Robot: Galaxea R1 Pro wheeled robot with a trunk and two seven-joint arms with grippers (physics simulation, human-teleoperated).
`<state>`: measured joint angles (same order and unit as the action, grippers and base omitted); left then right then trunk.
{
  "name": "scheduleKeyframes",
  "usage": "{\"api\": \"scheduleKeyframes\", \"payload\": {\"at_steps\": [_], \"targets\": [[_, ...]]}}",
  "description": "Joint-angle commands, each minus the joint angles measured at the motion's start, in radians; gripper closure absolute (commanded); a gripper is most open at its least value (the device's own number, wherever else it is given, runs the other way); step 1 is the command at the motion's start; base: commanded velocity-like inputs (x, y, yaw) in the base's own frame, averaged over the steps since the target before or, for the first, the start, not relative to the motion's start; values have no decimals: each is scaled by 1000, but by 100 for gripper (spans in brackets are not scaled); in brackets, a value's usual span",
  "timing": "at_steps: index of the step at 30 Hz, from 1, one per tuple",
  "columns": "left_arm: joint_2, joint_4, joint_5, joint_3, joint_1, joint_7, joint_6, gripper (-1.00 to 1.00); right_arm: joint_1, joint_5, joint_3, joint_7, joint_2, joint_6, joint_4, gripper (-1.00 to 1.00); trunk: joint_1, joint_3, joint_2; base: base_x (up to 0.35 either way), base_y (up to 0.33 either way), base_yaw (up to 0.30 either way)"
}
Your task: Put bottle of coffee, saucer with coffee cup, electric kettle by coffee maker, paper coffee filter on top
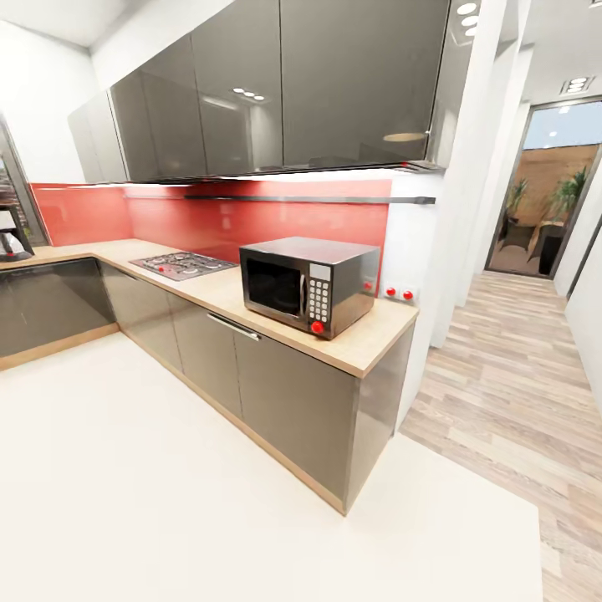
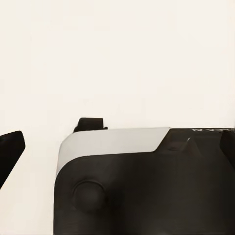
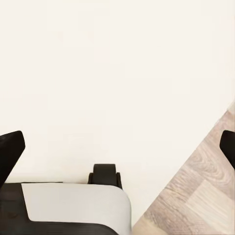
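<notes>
Room: a kitchen with a pale cream floor (image 1: 167, 502) that met light wood-plank flooring (image 1: 518, 376) running down a corridor toward a glazed door (image 1: 548, 192).
Wall units: glossy grey upper cabinets (image 1: 276, 84) hung above a red backsplash (image 1: 209, 219).
Surface: the long light-wood L-shaped surface (image 1: 217, 288) sat over grey cabinet fronts (image 1: 284, 397), turning a corner at the far left of the head view.
On the surface: a black and silver microwave with a white keypad and red knob (image 1: 308, 284) stood near the end closest to the corridor; a flat steel gas hob (image 1: 182, 265) lay set into the surface further along, close beside the microwave.
Task's thing: the tall black drip coffee maker with a white front panel (image 1: 12, 232) was cut off by the left edge of the head view, standing on the surface's corner leg.
Left wrist view: the robot's black and pale grey base (image 2: 142, 186) over the cream floor, which the head view did not show; the left tool (image 2: 117, 147) had dark fingertips (image 2: 11, 149) at the frame's two sides, spread wide apart with nothing between.
Right wrist view: the seam where cream floor met wood planks (image 3: 196, 191), beside a corner of the base (image 3: 73, 205); the right tool (image 3: 117, 149) likewise stood apart and empty, its fingertips (image 3: 10, 152) at the frame's edges.
</notes>
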<state>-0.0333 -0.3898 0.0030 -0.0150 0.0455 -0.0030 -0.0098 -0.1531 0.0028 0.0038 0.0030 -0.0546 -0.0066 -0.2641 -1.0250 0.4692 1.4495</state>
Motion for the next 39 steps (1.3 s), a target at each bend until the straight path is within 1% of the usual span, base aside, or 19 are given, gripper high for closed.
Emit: {"api": "scheduleKeyframes", "payload": {"at_steps": [1,21,32,39], "targets": [[0,-3,0,-2,0,0,-2,-100,-1,0,1,0,-1,-1,-1,-100,0,1,0,0,0,196],[-2,-4,0,-7,1,1,-6,-100,-1,2,1,-2,-4,-1,-1,-100,0,1,0,2,0,231],[-3,-6,0,-4,1,2,-4,-100,0,2,2,-2,-2,-15,-1,-100,0,1,0,226,0,209],[-3,-6,0,-4,1,2,-3,-100,0,2,2,-3,-2,-16,0,-100,0,1,0,51,0,266]]}}
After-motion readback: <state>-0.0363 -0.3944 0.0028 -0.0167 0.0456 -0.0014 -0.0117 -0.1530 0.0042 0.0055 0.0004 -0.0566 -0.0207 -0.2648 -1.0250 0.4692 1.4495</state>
